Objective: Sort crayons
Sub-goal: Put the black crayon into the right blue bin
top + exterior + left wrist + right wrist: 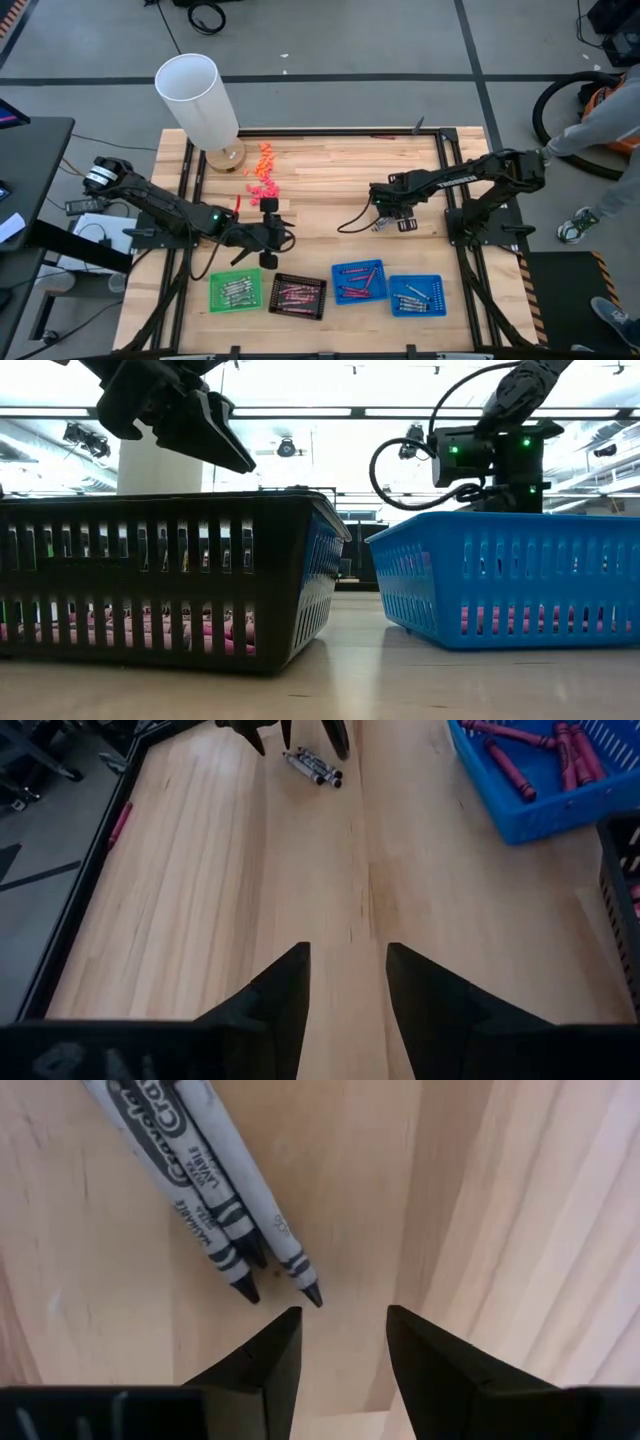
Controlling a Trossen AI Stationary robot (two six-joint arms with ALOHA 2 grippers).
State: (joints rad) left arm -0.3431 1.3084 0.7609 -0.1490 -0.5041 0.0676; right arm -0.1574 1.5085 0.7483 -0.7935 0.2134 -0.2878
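The right gripper [338,1330] hovers low over the table [330,170] with its fingers parted and nothing between them. Just beyond its tips lie grey crayons [215,1200], side by side and touching, flat on the bare wood. The left gripper [345,975] is also parted and empty, held above the table near the left-hand trays and pointing toward the same grey crayons [312,766]. Along the near edge stand four trays: a green tray [235,291], a black tray [297,295] and two blue trays [359,281], each holding crayons. One red crayon [237,203] lies apart on the wood at the far edge. A white cylinder [198,100] stands at the far left corner.
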